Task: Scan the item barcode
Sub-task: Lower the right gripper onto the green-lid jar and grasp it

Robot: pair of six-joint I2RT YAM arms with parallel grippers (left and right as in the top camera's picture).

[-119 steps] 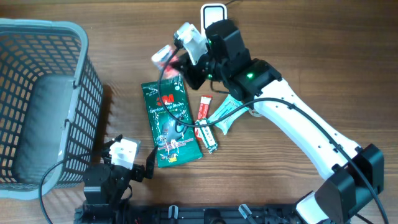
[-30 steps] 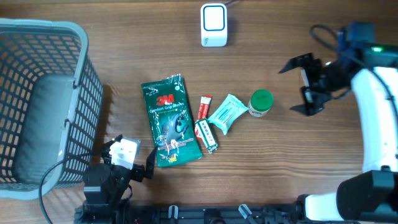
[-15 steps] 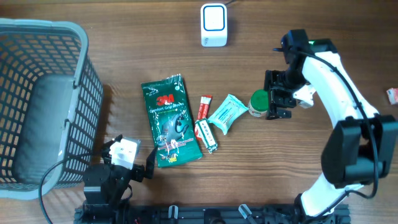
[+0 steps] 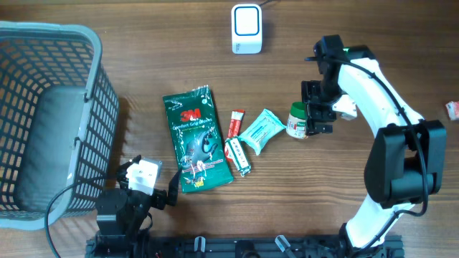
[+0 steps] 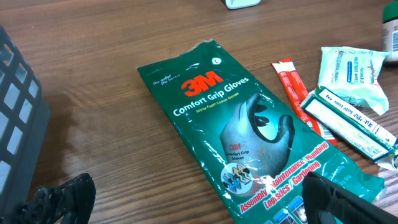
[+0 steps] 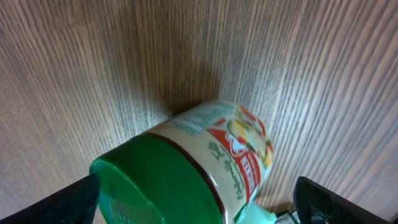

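Reaches from five o'clock with the right arm (image 4: 376,82), folding back toward nine o'clock, right hand (image 4: 310,109) spread wide and pointing down. Holds the left hand (image 4: 152,179) at seven o'clock, equally wide apart.

White right arm (image 4: 384,93), black joints (image 4: 328,49), green light (image 4: 346,50), thin black cable (image 4: 396,92), black left arm (image 4: 123,209), white block (image 4: 144,172)

Bench (image 5: 93,56): green 3M glove packet (image 5: 249,134) centre; red sachet (image 5: 297,90), wipes pack (image 5: 350,70) just right of it; basket (image 5: 18,130) at nine o'clock.
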